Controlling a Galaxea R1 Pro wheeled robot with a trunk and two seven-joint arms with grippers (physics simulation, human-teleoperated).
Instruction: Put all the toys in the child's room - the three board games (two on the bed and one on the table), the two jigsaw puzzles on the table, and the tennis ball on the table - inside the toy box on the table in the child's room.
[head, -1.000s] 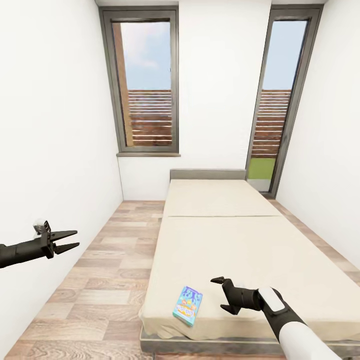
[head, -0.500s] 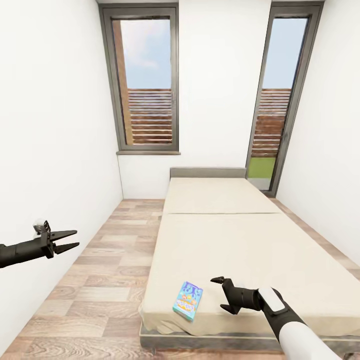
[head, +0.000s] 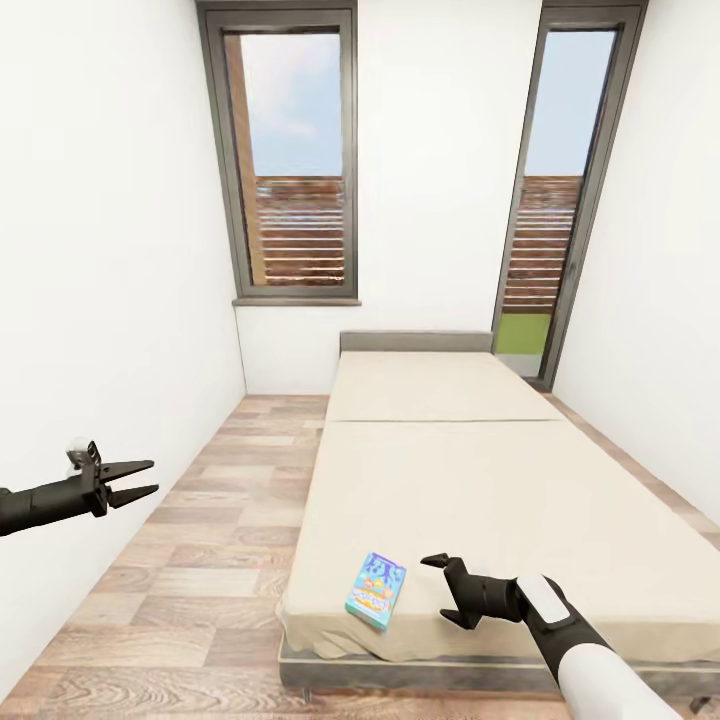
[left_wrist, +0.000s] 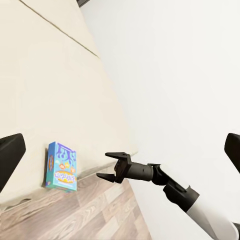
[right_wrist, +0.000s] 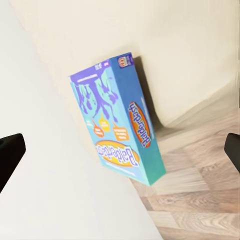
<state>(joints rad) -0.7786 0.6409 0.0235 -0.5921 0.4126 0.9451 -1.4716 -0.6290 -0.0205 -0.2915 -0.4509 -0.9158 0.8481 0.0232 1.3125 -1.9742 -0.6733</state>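
The black two-fingered right gripper (head: 441, 580) hovers with its jaws spread wide and empty just beside the small flat blue-cyan cardboard board game box (head: 376, 589), which lies face up on the low bed with the beige mattress cover (head: 500, 480), near its foot corner on the wall side. The box looks light and stiff, probably a little slick on its printed cover — best pinched across its two long edges. The black left gripper (head: 140, 480), also parted and empty, hangs well apart from the box, over the wood-plank floor (head: 215, 530).
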